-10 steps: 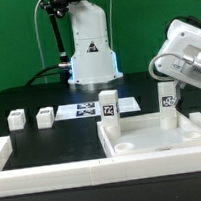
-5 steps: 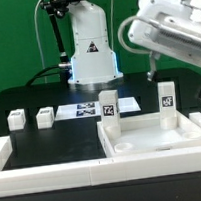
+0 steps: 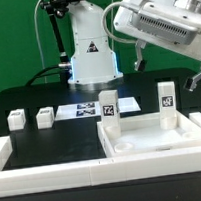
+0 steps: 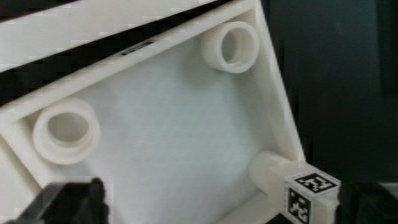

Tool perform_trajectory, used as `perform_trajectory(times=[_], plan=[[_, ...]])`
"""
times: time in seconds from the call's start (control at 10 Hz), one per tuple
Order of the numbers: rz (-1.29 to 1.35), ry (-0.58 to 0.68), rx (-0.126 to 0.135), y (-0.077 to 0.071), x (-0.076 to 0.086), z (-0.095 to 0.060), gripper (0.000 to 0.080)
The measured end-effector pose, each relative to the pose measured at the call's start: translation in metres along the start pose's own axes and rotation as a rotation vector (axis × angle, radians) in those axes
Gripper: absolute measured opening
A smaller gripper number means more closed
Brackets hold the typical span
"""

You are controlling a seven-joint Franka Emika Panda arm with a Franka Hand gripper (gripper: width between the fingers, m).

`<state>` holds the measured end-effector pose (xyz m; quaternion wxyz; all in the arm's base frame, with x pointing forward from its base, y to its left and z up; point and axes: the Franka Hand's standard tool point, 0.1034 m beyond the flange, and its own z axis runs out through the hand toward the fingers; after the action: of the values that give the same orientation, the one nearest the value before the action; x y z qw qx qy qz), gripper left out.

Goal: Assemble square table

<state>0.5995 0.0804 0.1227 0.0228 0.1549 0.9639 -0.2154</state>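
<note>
Overhead, the spread claw (image 3: 167, 69) hangs above the slab (image 3: 153, 141).

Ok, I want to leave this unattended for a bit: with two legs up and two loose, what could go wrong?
The open claw hangs above the tabletop and its two upright legs; coming down it could knock one, and how firmly they sit cannot be told. The two loose legs are small and lie at the exterior view's left; a grasp could slip or shove them.
</note>
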Motion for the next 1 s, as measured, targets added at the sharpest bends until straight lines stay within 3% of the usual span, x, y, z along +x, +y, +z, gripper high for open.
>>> perform_trajectory(times=[0.3,0.4,0.6,0.8,1.0], plan=[[0.101,0.006,-0.009,0.000,0.001,0.003,0.0649],[0.204,0.023,-0.036,-0.005,0.001,0.014,0.0649],[0.488,0.061,-0.059,-0.019,0.000,0.019,0.0649],[0.777,0.080,-0.040,-0.031,-0.002,0.028,0.0649],[0.883,0.087,-0.028,-0.030,0.000,0.029,0.0649]])
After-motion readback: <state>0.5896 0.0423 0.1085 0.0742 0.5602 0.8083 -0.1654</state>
